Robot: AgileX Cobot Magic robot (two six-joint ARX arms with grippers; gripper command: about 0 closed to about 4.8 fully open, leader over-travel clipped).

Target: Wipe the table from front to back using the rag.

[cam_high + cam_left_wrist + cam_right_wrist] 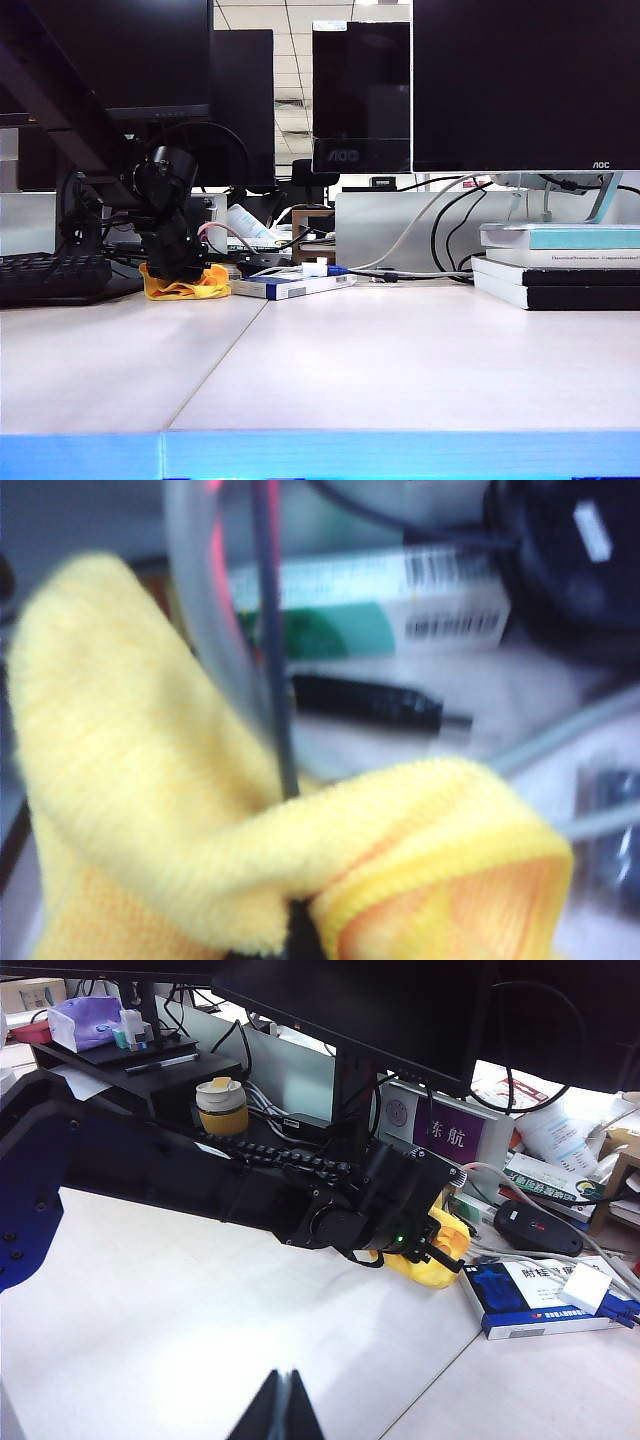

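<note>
The yellow rag [185,287] lies bunched on the pale table [400,360] at the back left, near the table's seam. My left gripper [184,270] points down into it and is shut on the rag. In the left wrist view the rag [180,810] fills most of the picture, and only a dark sliver of the left gripper [300,932] shows between its folds. The right wrist view shows the left gripper [425,1247] from the side, with the rag [440,1260] under it. My right gripper [283,1378] hovers shut over bare table [150,1300], holding nothing.
A flat blue-and-white box [290,285] with a small white block [587,1285] on it lies just right of the rag. A black keyboard [50,275] sits to the left. Books [560,265] are stacked at the right. Cables, a black mouse [530,1225] and monitors line the back.
</note>
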